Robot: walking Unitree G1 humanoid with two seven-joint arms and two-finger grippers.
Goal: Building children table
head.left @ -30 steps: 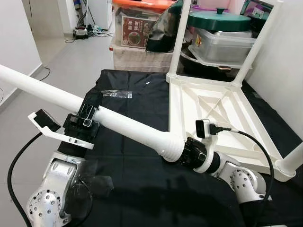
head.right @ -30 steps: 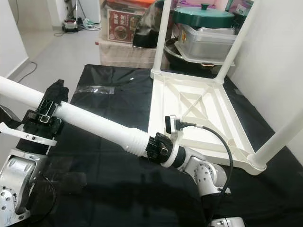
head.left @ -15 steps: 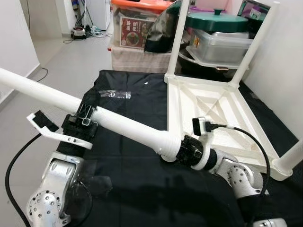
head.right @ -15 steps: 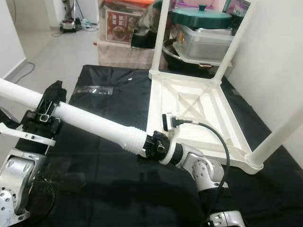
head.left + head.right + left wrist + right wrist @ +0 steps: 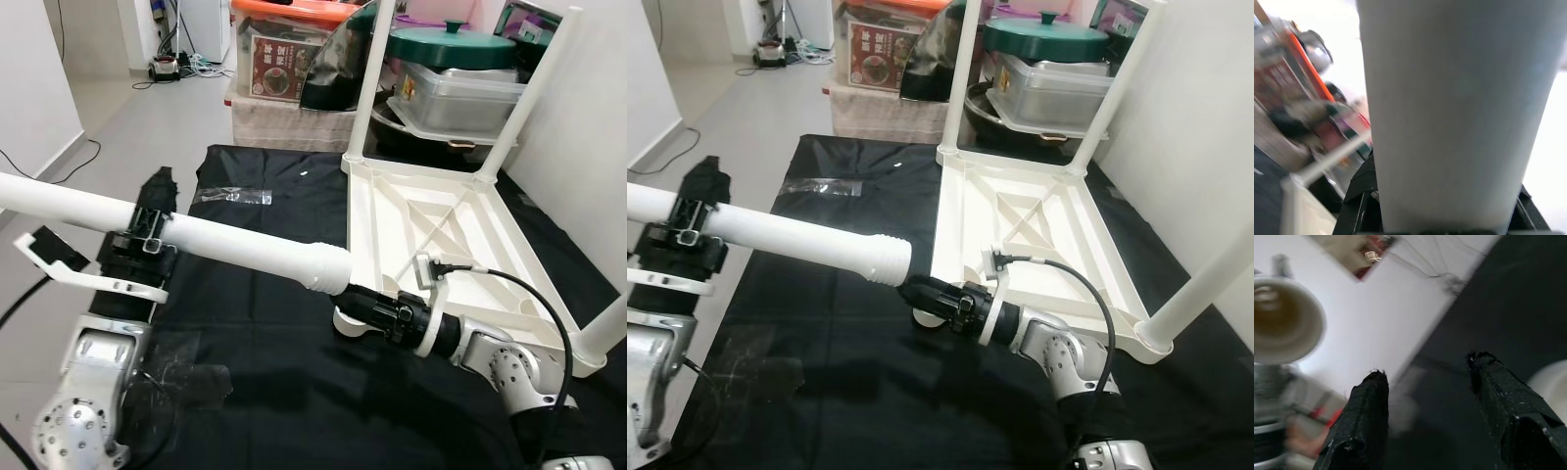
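A long white table leg [image 5: 235,247] lies level across the black cloth [image 5: 265,372]. My left gripper [image 5: 147,227] is shut on it near its middle. The leg's ribbed end [image 5: 328,269] hangs free in the air. My right gripper [image 5: 359,304] is open just below and beyond that end, holding nothing, with its fingertips [image 5: 1376,382] spread apart. The leg's hollow end [image 5: 1281,325] shows beside them. The white table [image 5: 441,220] lies upside down, with three legs standing up. Its near left corner socket [image 5: 345,321] sits under the right gripper.
Storage boxes [image 5: 289,59] and a pot with a green lid [image 5: 453,44] stand behind the table. A clear plastic bag [image 5: 235,196] lies on the cloth. A white wall [image 5: 588,147] runs along the right. Grey floor [image 5: 147,117] lies to the left.
My right gripper has let go of the leg's ribbed end and dropped below it, now open. The left gripper has carried the leg leftward and more level.
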